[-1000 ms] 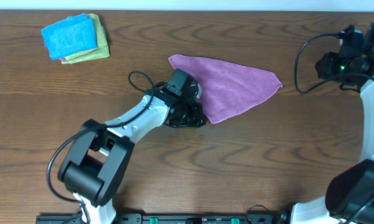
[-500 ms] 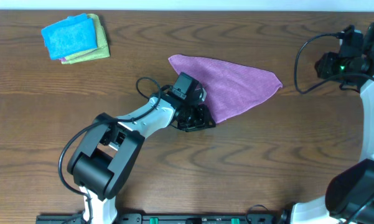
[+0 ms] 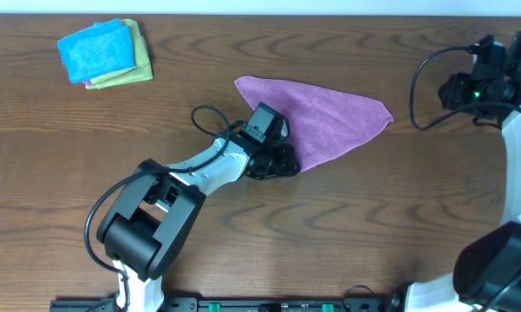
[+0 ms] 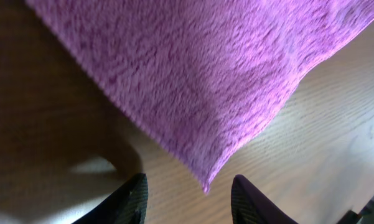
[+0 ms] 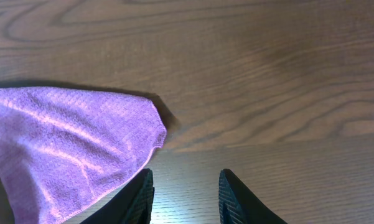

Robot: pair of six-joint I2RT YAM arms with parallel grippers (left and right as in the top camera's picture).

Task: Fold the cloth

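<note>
Cloth (image 4: 193, 81) is lying with its corner just ahead of the left claw (image 4: 188, 198), whose jaws are standing apart, empty; right claw (image 5: 185, 194) is also gaping, gripping nothing.

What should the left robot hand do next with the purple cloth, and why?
Probably ease the left gripper forward a little and shut it on the near corner of the cloth. Its jaws stand open, and that corner's tip lies just ahead between them, not yet gripped.

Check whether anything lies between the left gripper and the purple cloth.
Nothing visible does. The left gripper is open right at a corner of the cloth, with only bare table around that corner.
</note>
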